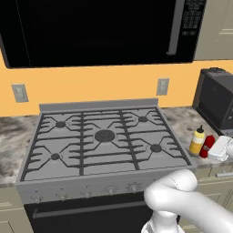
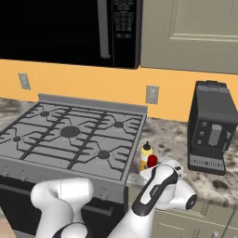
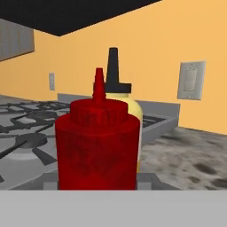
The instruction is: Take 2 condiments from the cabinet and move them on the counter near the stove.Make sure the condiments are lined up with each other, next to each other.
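Both condiments stand on the table at the right edge of the stove (image 1: 104,136), near the table's front edge. The yellow bottle (image 1: 197,140) stands upright just beside the stove's right side. The red bottle (image 1: 207,146) stands just beside it, slightly nearer the front edge. In the hand view the red bottle (image 3: 97,146) is close and central, with the yellow bottle (image 3: 122,106) directly behind it and partly hidden; whether the 2 touch cannot be told from these views.

The gripper (image 1: 221,148) is at the red bottle, and its jaws read as closed on the red bottle; the finger tips themselves are hidden.

Assessment: the step in hand is placement of condiment 2 of 2, and it appears nearly complete.

Recommendations for finishing well:
1. Confirm the red bottle's base sits flat on the table before release.
2. Keep it upright and level with the yellow bottle, so the 2 form 1 row.
3. Part the jaws without twisting.
4. Withdraw straight back along the approach line, away from both bottles.

Risk: a sideways retreat could knock the red bottle into the yellow one and spoil the line.
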You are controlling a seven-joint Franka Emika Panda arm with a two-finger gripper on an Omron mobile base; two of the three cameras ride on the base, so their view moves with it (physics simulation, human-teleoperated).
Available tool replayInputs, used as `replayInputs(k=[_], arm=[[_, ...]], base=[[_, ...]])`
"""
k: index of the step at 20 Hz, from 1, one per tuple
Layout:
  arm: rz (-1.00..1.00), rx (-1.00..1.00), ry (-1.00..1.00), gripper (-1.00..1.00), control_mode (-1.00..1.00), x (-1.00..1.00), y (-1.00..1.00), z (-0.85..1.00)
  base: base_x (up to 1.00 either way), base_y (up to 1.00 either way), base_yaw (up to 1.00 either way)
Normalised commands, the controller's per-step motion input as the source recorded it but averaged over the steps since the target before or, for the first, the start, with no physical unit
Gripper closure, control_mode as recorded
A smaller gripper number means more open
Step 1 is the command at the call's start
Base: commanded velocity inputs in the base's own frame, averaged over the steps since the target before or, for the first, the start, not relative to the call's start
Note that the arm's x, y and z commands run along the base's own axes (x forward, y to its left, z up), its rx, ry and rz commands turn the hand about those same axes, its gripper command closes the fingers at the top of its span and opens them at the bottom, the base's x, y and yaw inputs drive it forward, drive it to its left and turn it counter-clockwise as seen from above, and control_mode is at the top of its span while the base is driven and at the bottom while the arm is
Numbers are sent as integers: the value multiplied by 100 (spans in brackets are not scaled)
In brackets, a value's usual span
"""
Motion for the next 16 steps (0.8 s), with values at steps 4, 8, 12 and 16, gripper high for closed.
replayInputs(k=[4,8,12,16], arm=[[0,0,-2,100,-100,4,0,-13],[0,0,-6,100,-100,3,0,-10],[0,0,-9,100,-100,0,0,-7],[2,0,-3,100,-100,0,0,-6]], base=[[0,0,0],[0,0,0],[0,0,0],[0,0,0]])
